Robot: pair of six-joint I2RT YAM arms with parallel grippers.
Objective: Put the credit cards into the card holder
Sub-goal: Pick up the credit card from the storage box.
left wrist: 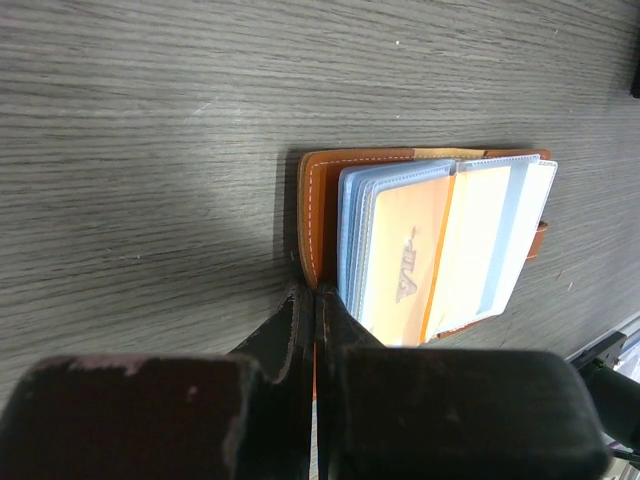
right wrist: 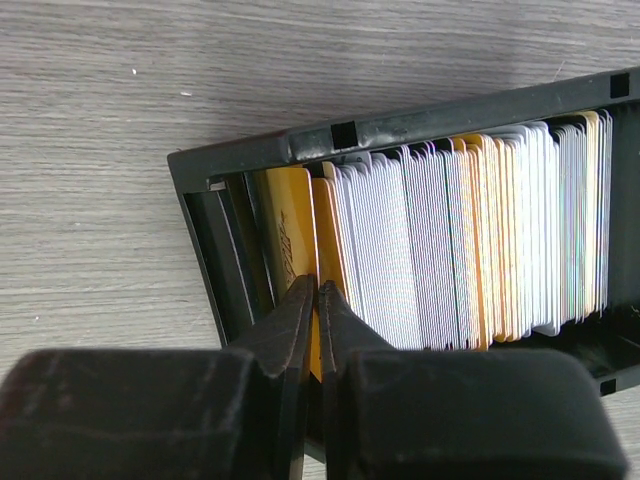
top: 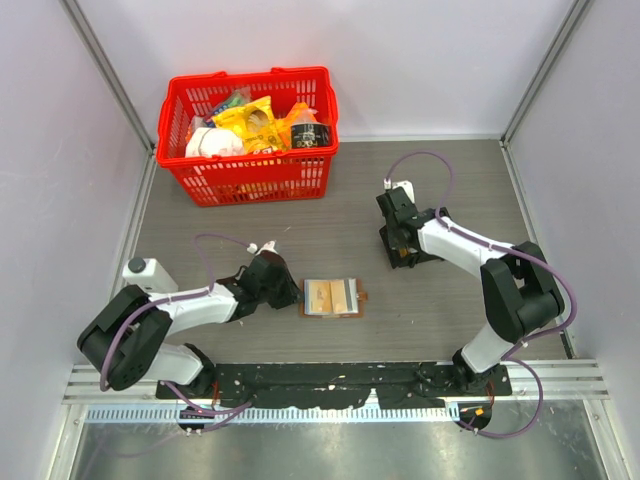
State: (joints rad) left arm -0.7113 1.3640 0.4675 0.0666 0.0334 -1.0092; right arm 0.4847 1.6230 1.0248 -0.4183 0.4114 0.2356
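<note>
The card holder (top: 330,297) lies open on the table, brown leather with clear sleeves showing a yellow-orange card (left wrist: 420,270). My left gripper (top: 285,290) is at its left edge; in the left wrist view the gripper (left wrist: 316,290) is shut on the holder's brown leather edge (left wrist: 318,200). My right gripper (top: 400,238) is over a black open-top tray (right wrist: 260,150) packed with upright credit cards (right wrist: 450,240) in white, grey and yellow-orange. In the right wrist view the gripper (right wrist: 317,285) is shut on a yellow-orange card (right wrist: 290,225) at the tray's left end.
A red basket (top: 250,135) full of packaged goods stands at the back left. A small white object (top: 148,270) sits at the left by the wall. A metal rail (top: 340,380) runs along the near edge. Walls close in the table on both sides.
</note>
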